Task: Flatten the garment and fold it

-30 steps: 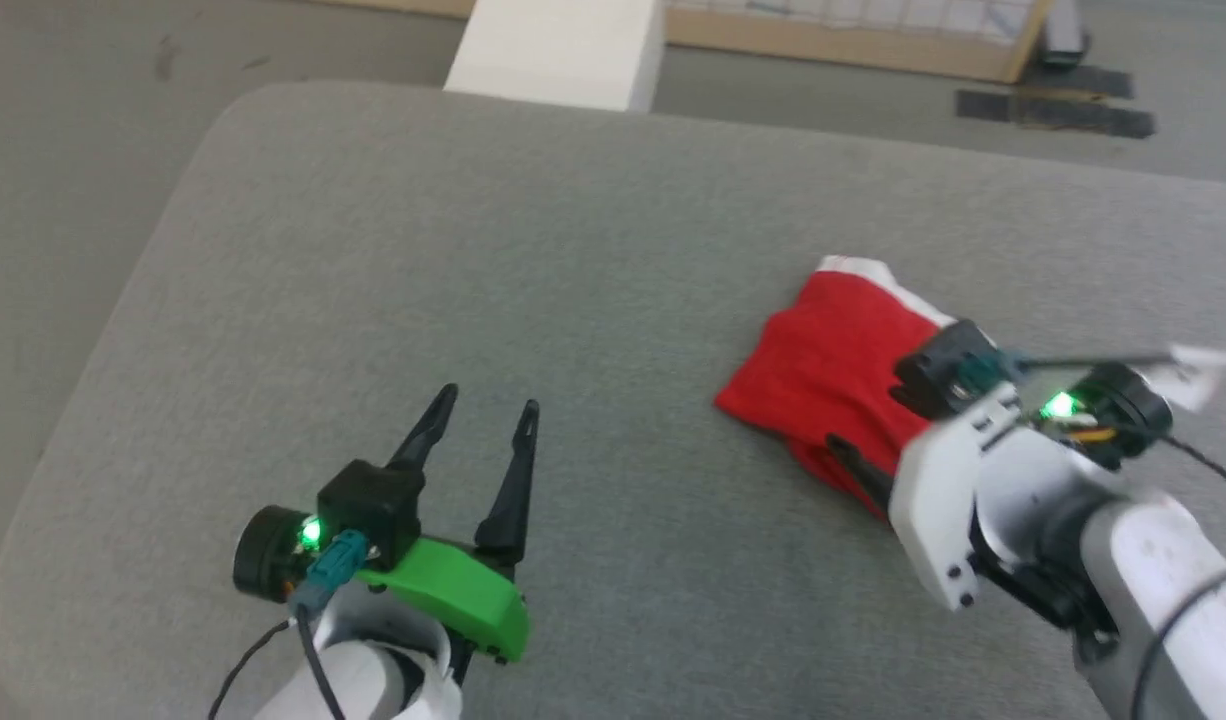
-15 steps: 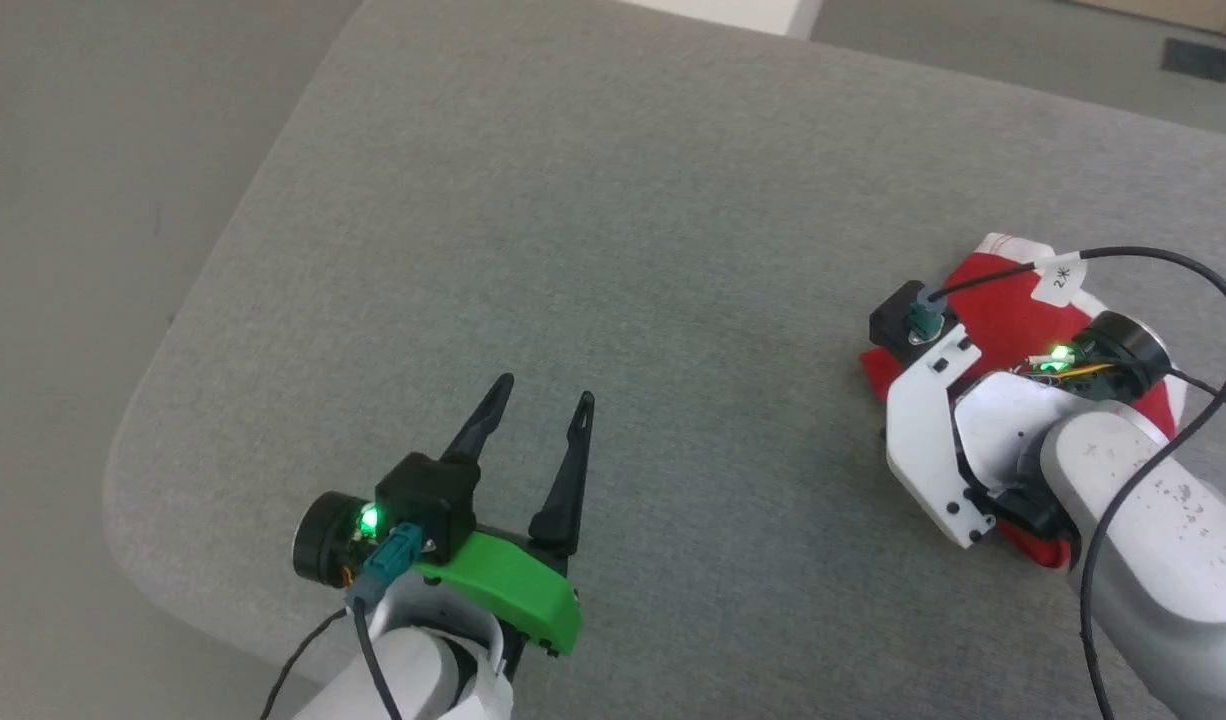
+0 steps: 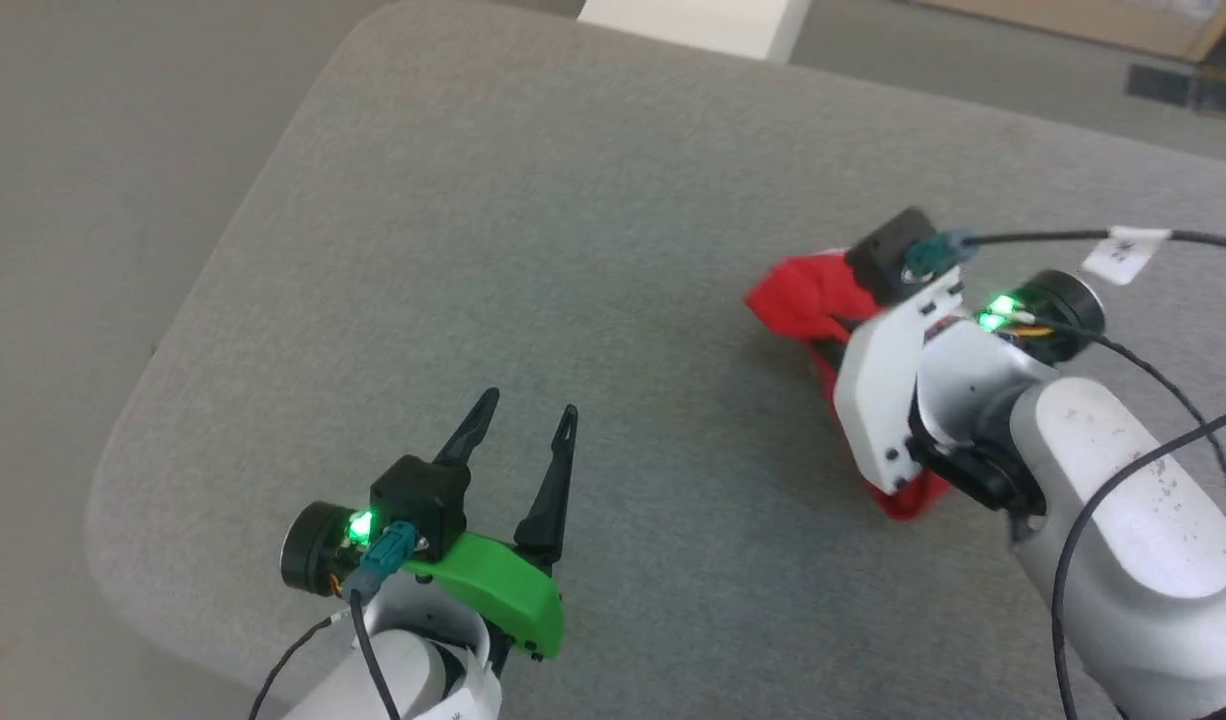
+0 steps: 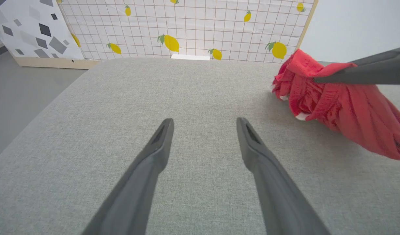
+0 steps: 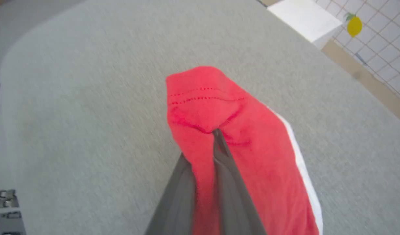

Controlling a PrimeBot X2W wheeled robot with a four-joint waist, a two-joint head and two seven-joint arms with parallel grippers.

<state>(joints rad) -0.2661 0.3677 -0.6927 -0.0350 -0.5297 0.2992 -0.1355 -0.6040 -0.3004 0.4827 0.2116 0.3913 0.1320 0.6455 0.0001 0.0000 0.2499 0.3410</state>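
- One grey table (image 3: 573,200) carried the garment (image 3: 798,295), bunched toward its right side.
- Soft, light jersey would likely sag; the stitched hem (image 5: 203,94) seemed the best hold.
- Right pincer (image 5: 216,132) was clamped on the garment; left pincer (image 4: 205,122) stood apart, empty.

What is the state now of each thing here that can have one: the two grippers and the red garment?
left gripper: jaws open, holding nothing.
right gripper: jaws shut on a pinch of the garment.
garment: crumpled, not flat and not folded; one part raised in the grip, the rest lying on the grey padded surface.
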